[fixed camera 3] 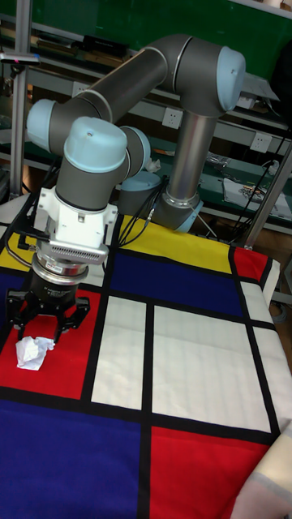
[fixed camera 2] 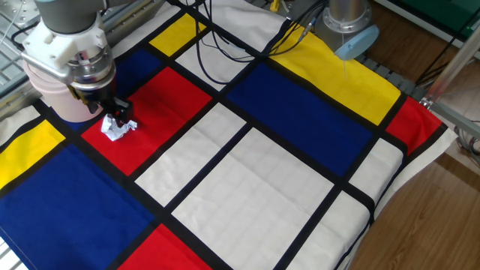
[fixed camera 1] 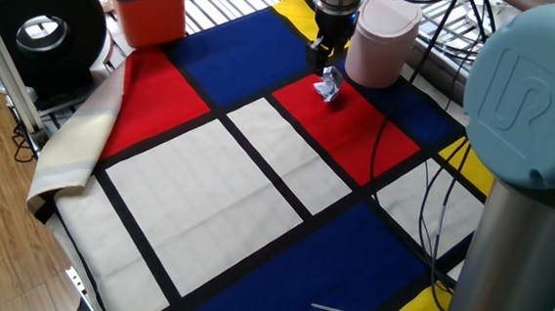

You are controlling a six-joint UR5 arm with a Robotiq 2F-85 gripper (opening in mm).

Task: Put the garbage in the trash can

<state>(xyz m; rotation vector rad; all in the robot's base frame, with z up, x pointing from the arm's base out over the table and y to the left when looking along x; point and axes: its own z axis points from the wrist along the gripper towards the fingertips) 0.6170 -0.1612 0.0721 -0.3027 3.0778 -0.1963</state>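
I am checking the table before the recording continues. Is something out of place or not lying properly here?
Yes. The patterned cloth is bunched and folded over at one edge, showing its beige underside near the orange square bin. The small crumpled white paper wad lies loose on a red panel.

So the garbage sits on the tablecloth toward the far end, just in front of the trash can, near but not touching it. The gripper hangs right above the wad, beside the can. The other bin stands well off to the left, at the cloth's far corner.
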